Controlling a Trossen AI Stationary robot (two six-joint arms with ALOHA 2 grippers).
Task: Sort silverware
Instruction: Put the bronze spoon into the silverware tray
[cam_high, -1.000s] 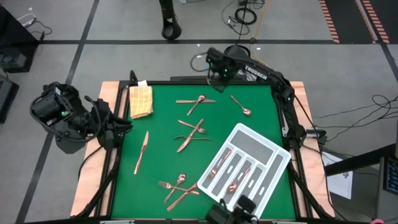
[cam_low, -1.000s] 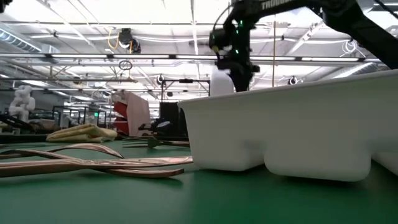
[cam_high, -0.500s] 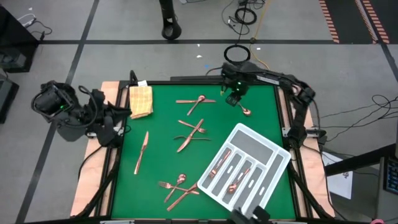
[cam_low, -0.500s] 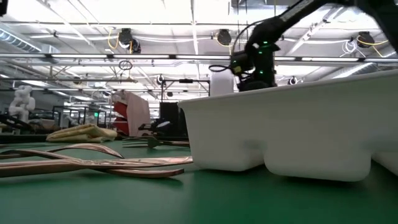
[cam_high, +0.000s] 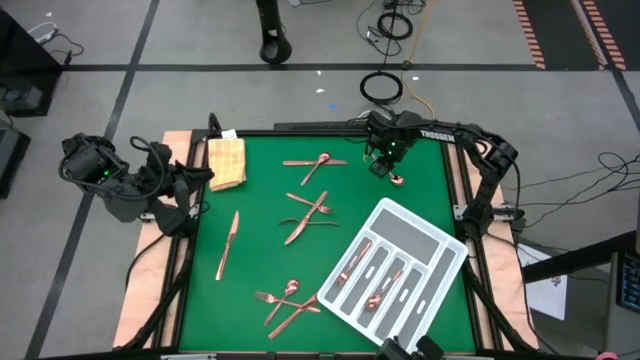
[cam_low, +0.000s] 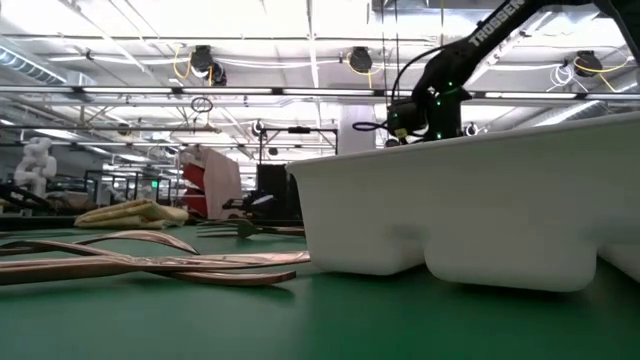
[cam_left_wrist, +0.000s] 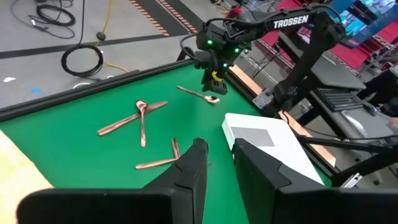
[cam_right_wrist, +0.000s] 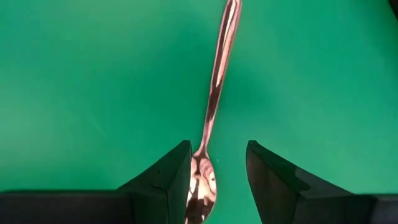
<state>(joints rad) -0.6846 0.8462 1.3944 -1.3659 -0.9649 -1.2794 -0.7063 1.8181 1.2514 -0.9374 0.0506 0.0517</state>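
One spoon (cam_right_wrist: 211, 112) lies beyond the tray (cam_high: 440, 262); the right wrist view shows the right gripper (cam_right_wrist: 216, 180) open, empty, straddling its bowl.

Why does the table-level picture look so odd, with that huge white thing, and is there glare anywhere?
Low view: the white tray sits close to the lens, looming and hiding the table behind; bright ceiling lights wash out the top. Right wrist view: the spoon gleams on green, between the right tool's open fingers.
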